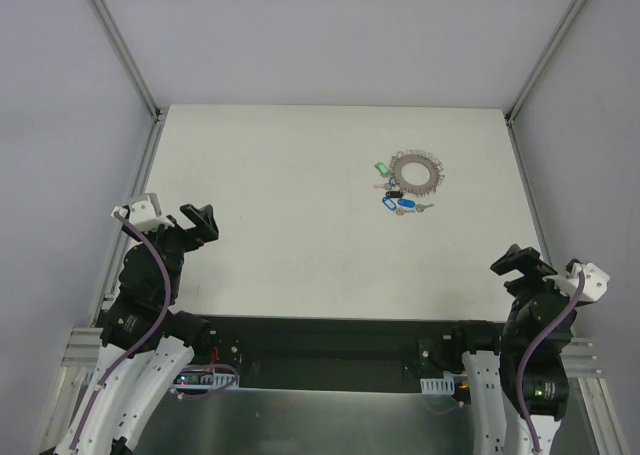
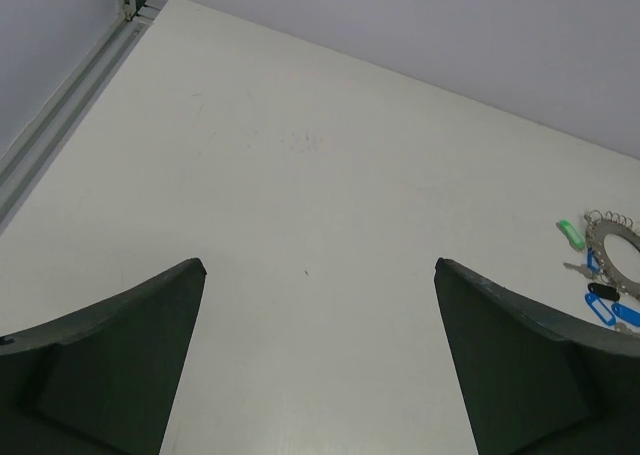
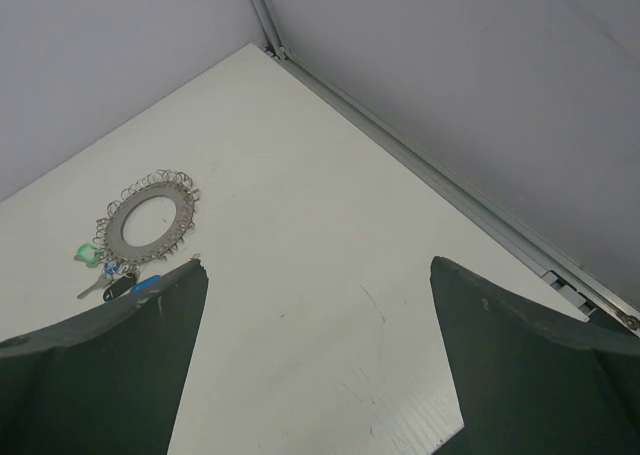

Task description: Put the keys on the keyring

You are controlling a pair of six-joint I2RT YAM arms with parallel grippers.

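Silvery-grey coiled-edge metal keyring [image 1: 415, 171] lies flat on white table [image 1: 280, 195], right of centre; small silver keys [image 1: 400, 203] with green, blue, dark tags cluster at its near-left rim, whether any already threaded: cannot tell
Top view: left gripper [image 1: 200, 222], right gripper [image 1: 520, 262] tucked near bases, well apart from keyring; task judged at start, nothing held
Left wrist view: jaws wide apart, empty; keyring at far right edge
Right wrist view: jaws wide apart, empty; keyring ahead-left
Next likely: right arm reach forward-left, fine pinch on one key
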